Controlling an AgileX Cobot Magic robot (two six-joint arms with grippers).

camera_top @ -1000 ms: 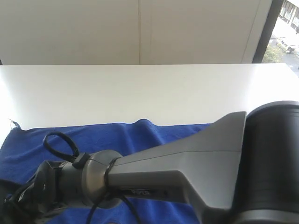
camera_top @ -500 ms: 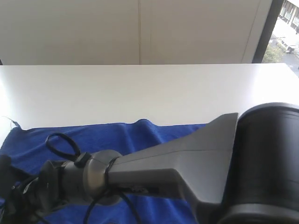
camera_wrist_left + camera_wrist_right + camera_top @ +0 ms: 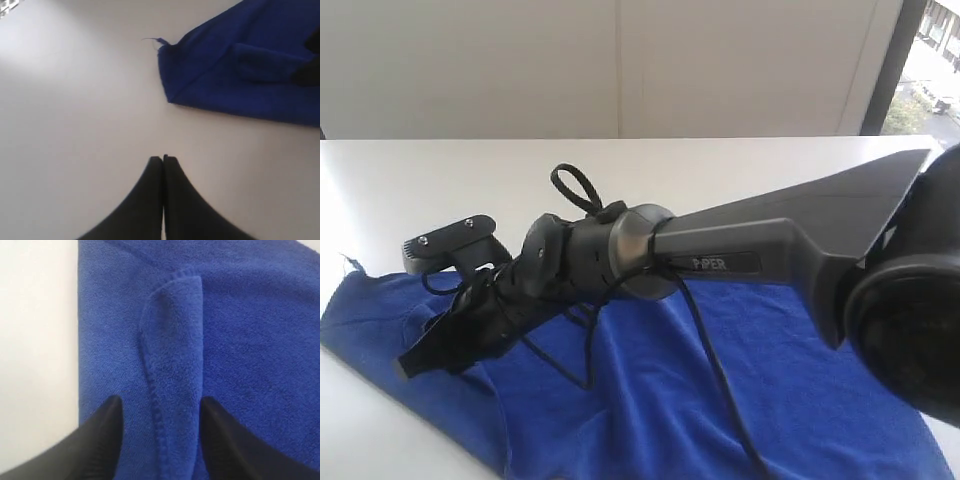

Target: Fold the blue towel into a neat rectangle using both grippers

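The blue towel (image 3: 650, 380) lies spread on the white table (image 3: 620, 190). My right arm reaches across it from the right. Over the towel's left part, the right gripper (image 3: 435, 345) points down. In the right wrist view the right gripper (image 3: 160, 412) is open, its black fingers (image 3: 107, 425) standing on either side of a raised hemmed fold of the towel (image 3: 175, 340) without gripping it. The left gripper (image 3: 163, 159) is shut and empty over bare table, apart from the towel's corner (image 3: 172, 65). It does not show in the exterior view.
Bare table stretches well beyond the towel's left corner (image 3: 350, 285). A loose thread (image 3: 150, 39) sticks out from that corner. A white wall (image 3: 620, 60) stands behind the table and a window (image 3: 930, 60) is at the far right.
My right arm has risen from the bottom of the exterior view and swung toward the middle, uncovering more of the towel. Its gripper now hangs over the towel's left part.
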